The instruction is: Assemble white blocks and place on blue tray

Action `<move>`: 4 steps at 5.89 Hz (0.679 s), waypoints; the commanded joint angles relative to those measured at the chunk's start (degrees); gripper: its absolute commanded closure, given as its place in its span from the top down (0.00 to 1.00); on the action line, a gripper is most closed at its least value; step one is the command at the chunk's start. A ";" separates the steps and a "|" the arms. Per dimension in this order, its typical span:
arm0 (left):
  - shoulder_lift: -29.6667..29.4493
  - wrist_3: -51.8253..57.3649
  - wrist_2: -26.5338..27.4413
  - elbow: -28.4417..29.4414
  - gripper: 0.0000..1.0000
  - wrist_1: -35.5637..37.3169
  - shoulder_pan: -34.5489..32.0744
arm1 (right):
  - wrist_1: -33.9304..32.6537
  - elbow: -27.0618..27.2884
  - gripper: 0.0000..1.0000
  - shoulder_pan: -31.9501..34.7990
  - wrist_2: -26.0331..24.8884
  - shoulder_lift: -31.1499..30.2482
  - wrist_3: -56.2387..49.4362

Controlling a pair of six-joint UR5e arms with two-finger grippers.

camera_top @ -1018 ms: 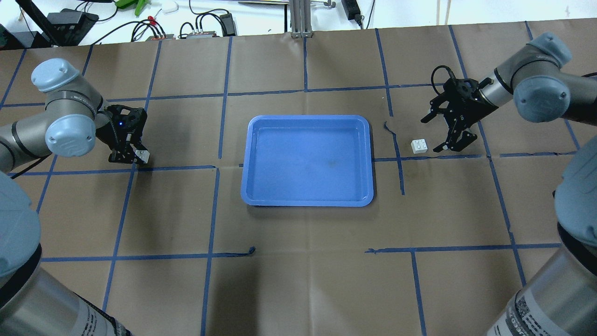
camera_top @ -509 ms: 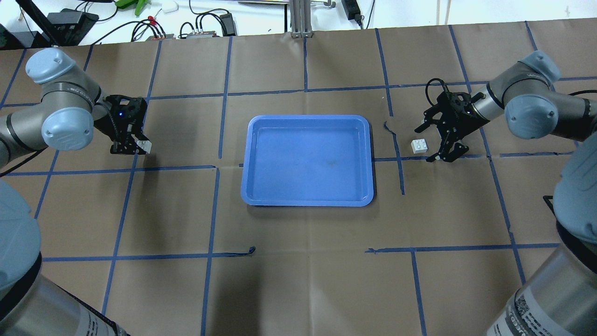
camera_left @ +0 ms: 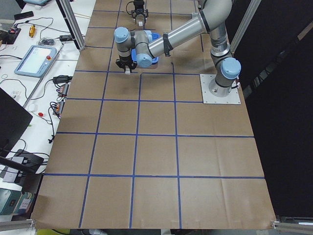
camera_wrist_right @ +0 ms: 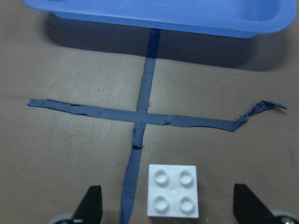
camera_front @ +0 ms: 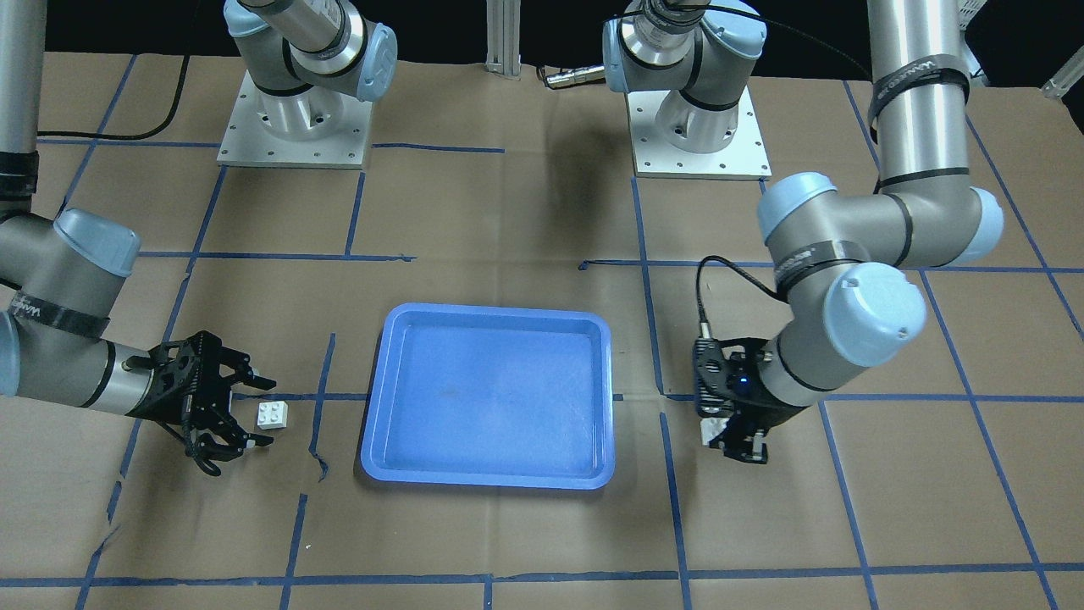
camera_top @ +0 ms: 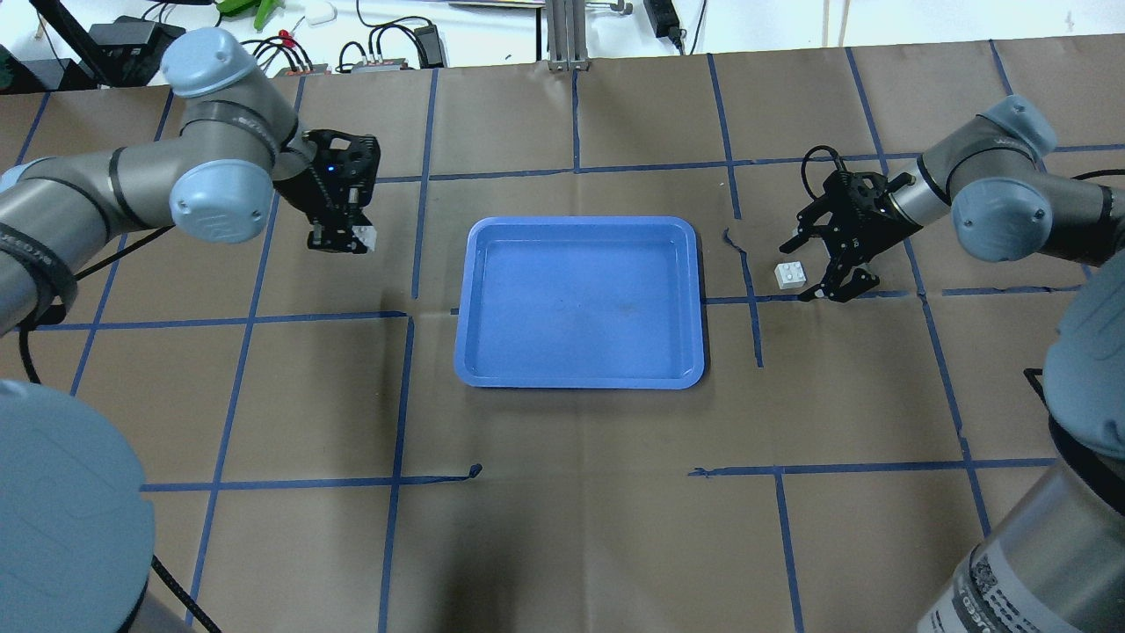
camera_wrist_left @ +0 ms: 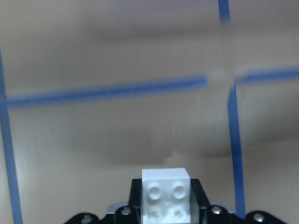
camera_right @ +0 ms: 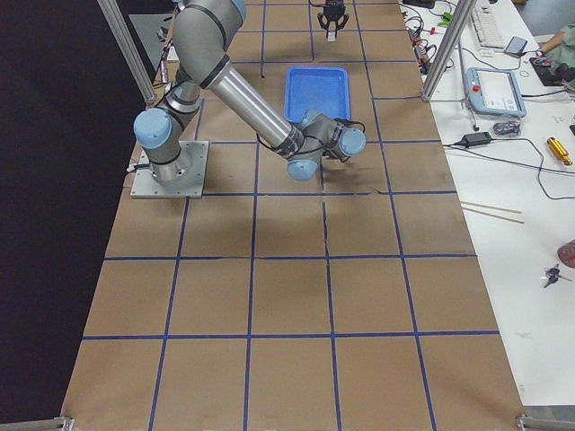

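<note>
left gripper carried its white block nearer the tray

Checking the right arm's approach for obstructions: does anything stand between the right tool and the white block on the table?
Nothing visible does. The white block lies on bare paper inside the open right tool. Only flat blue tape runs beside it, and the blue tray lies beyond.

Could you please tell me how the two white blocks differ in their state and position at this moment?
The held block is clamped in the left pincer, off the table; the loose block lies on it between the fingers of the open right pincer. In the overhead view the held block is left of the blue tray, the loose block right of it. Both are white, four-studded and outside the tray.
</note>
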 commanded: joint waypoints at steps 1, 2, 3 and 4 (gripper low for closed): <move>-0.61 -12.15 -2.76 0.96 0.02 -0.25 -9.58 | -0.28 -0.02 0.70 0.00 0.20 0.02 0.07; -1.74 -13.41 -3.57 0.87 0.02 -0.07 -13.45 | -0.45 -0.10 0.67 0.00 0.11 0.10 0.07; -3.58 -16.21 -3.49 0.79 0.02 3.50 -17.15 | -0.63 -0.19 0.61 0.00 0.29 0.11 0.07; -5.33 -17.81 -3.06 0.44 0.02 5.97 -19.62 | -0.63 -0.10 0.51 0.00 0.20 0.11 0.07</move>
